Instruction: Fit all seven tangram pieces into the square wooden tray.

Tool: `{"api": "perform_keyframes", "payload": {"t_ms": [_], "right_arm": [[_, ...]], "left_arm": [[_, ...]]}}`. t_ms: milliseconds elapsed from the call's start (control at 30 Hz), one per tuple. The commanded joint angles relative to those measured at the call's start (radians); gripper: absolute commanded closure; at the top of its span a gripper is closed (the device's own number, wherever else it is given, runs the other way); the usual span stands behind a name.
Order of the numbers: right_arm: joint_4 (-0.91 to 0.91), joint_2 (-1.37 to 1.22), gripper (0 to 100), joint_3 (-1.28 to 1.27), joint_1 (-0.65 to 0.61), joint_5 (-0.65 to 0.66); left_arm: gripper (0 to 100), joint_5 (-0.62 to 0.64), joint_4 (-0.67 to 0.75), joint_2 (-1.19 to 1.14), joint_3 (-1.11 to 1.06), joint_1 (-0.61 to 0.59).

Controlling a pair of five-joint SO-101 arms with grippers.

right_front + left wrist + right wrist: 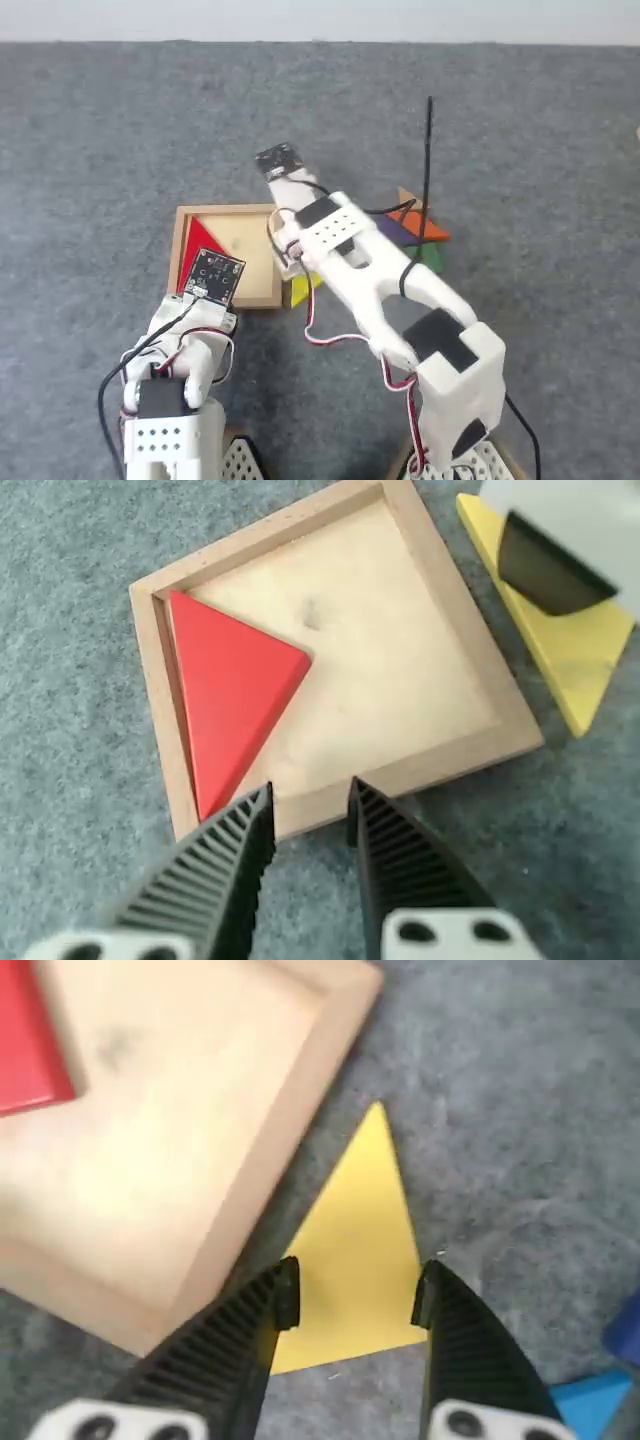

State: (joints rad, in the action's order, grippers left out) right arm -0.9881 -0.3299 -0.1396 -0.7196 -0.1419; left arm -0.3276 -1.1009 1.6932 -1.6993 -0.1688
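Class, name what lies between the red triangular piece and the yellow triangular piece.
In the left wrist view, the bare floor of the square wooden tray and then its raised rim separate the red triangular piece from the yellow triangular piece.

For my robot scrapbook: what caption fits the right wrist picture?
Right pincer straddling the yellow triangle beside the wooden tray.

A grey, felt-like mat (120, 130) spreads across the work surface under soft, even light. Beyond the mat's far edge runs a plain pale strip (320, 20).
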Motion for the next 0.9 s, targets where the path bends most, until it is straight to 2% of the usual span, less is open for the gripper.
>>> {"api": "perform_keyframes", "payload": {"t_ms": [0, 100, 367, 533, 700, 867], "right_arm": [[-0.001, 0.031, 74.7, 0.025, -0.013, -0.012], [-0.007, 0.028, 69.7, 0.025, -0.018, -0.012], [-0.036, -0.041, 69.6, 0.043, 0.031, -0.009], [-0.085, -0.082, 69.6, 0.101, 0.012, -0.012], [-0.124, -0.119, 69.6, 0.163, 0.005, -0.163], [-0.165, -0.185, 69.4, 0.173, 0.131, -0.219]], "left_arm": [[88, 0.009, -0.008, 0.017, 0.008, -0.005], [88, 0.009, -0.008, 0.017, 0.008, -0.005], [88, 0.009, -0.008, 0.017, 0.008, -0.005], [88, 0.009, -0.008, 0.017, 0.008, -0.005], [88, 0.009, -0.008, 0.017, 0.008, -0.005], [88, 0.009, -0.008, 0.017, 0.008, -0.005]]}}
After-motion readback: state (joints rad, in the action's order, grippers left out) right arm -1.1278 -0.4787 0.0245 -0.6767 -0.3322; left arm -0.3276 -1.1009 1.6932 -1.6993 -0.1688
